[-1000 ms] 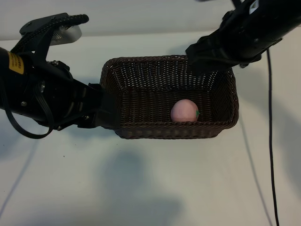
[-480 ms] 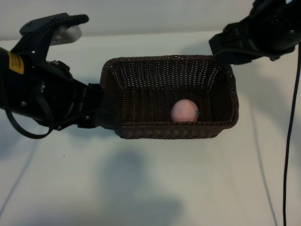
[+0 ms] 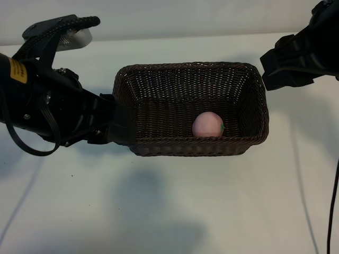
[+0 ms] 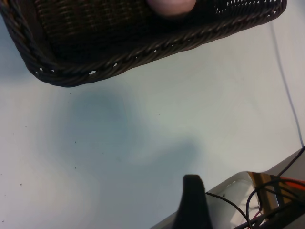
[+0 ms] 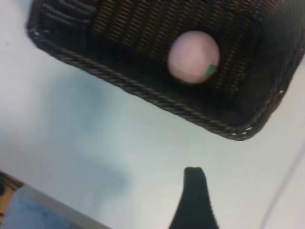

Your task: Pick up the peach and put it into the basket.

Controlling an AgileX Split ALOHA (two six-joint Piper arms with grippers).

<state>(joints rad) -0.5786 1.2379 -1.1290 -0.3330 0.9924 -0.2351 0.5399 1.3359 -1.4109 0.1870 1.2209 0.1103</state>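
The pale pink peach (image 3: 207, 125) with its green mark lies inside the dark brown wicker basket (image 3: 185, 67), against the near wall towards the right. The right wrist view shows the peach (image 5: 193, 56) free in the basket (image 5: 143, 93). My right gripper (image 3: 267, 71) hovers open outside the basket's far right corner, holding nothing; one fingertip (image 5: 193, 172) shows over bare table. My left gripper (image 3: 114, 124) sits open by the basket's left wall, empty. In the left wrist view, its one visible fingertip (image 4: 192, 181) stands apart from the basket (image 4: 143, 52).
A white table (image 3: 175, 206) carries the basket. A thin black cable (image 3: 333, 211) trails down the right side. In the left wrist view the table's edge (image 4: 224, 193) and loose wires (image 4: 267, 195) lie near the finger.
The right arm has drawn back to the right, from over the basket's far right corner to outside it. The left arm, basket and peach have not moved.
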